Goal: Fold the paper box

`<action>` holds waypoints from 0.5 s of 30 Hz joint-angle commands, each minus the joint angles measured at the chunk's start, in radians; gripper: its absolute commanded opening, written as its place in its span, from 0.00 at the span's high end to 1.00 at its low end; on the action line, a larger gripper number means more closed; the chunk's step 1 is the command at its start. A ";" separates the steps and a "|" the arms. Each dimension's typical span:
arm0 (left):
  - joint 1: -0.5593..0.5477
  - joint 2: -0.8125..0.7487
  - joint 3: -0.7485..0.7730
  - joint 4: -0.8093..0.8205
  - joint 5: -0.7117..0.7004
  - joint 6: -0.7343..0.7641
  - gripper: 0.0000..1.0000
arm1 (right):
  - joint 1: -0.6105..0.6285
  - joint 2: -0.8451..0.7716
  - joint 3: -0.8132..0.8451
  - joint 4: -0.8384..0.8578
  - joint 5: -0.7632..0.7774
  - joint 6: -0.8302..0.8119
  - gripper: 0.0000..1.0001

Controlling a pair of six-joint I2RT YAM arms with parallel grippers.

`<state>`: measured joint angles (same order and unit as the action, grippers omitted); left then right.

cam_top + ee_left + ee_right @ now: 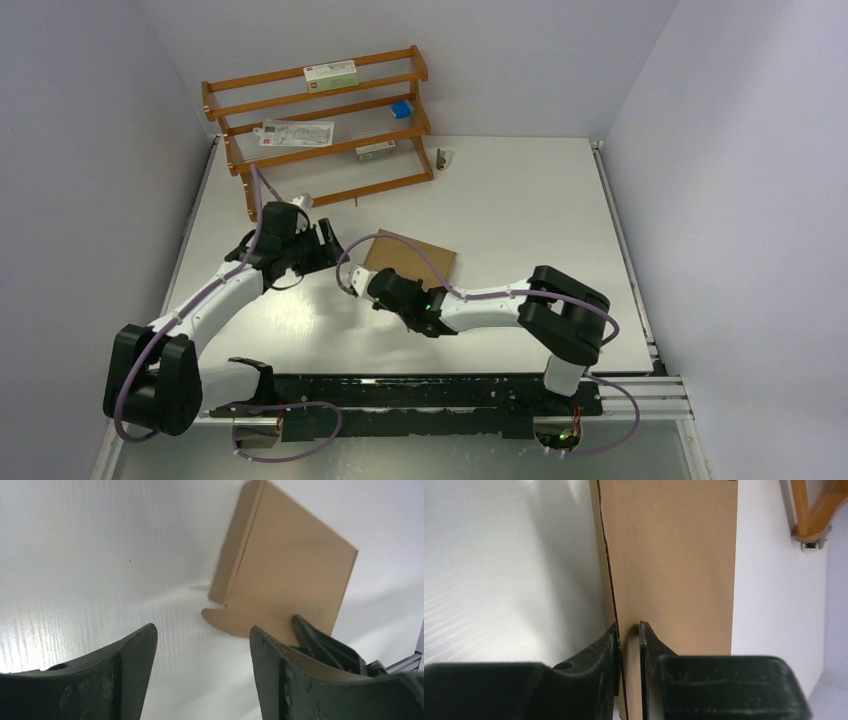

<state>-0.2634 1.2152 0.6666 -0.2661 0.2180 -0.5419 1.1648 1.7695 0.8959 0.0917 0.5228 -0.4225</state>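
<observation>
The paper box (418,256) is plain brown cardboard, partly folded into a shallow box, lying mid-table. In the right wrist view the paper box (674,555) fills the middle, and my right gripper (629,627) has its fingers close together on either side of the box's near left edge, pinching the cardboard. In the left wrist view the paper box (290,570) shows a side wall and a rounded tab (225,621), with the right gripper's finger (310,636) on its near edge. My left gripper (202,630) is open over bare table, short of the tab. From above, the left gripper (330,246) sits just left of the box.
A wooden rack (320,130) stands at the back left, holding a white red-labelled carton (330,73), a small blue box (401,108) and a flat packet (297,133). A small dark object (442,159) stands beside it. A black rail (400,392) runs along the near edge.
</observation>
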 commanded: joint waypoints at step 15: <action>0.036 -0.100 0.263 -0.196 -0.084 0.087 0.25 | -0.154 -0.216 0.124 -0.265 -0.469 0.171 0.93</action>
<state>-0.2413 1.1442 0.8402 -0.4007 0.1642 -0.5030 1.0710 1.6199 0.9474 -0.0898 0.2352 -0.3168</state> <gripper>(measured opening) 0.751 0.140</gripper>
